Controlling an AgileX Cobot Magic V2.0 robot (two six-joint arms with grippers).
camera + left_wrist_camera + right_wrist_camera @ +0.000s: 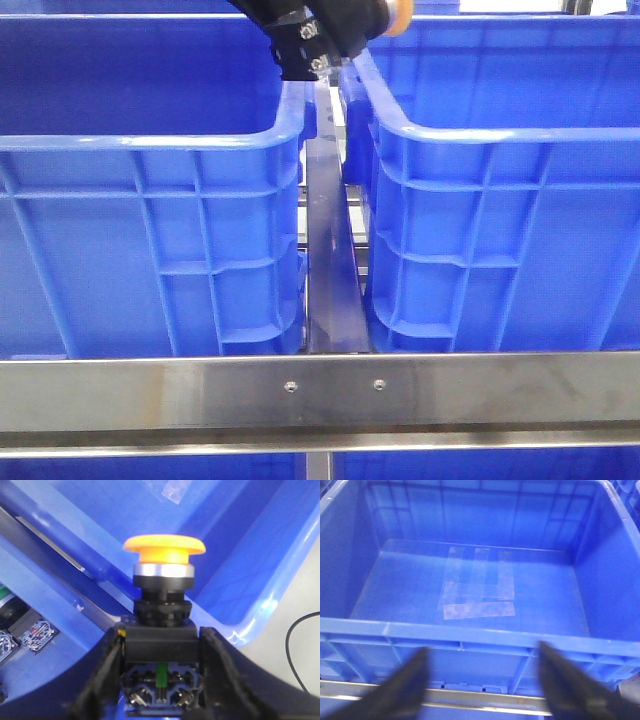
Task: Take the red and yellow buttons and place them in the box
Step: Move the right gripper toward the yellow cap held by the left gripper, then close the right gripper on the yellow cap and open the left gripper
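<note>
Nearest the front camera, a steel crossbar [320, 400] spans the frame, and behind it two blue bins stand side by side, separated by a narrow metal divider [328, 260]. The left bin [150, 200] and the right bin [500, 200] each present a ribbed outer wall to the camera; their floors are hidden from this view. Farther back, over the gap between the two inner rims, the left gripper [160, 650] carries the yellow button [164, 547], visible in the front view as an orange-yellow cap at the top edge. The left wrist view shows both fingers closed against opposite sides of the button's black contact block, with the mushroom cap pointing away from the wrist; this grip on the square body gives flat contact faces and leaves the cap free. The button appears to be in transit above a bin rim, probably toward the receiving box, though the exact bin beneath it is hard to confirm. The right gripper [482, 680] hangs just outside the near wall of an empty bin [480, 630] with tape strips [477, 587] on its floor. Its fingers are spread wide apart and hold nothing, apparently parked clear of the transfer path.
</note>
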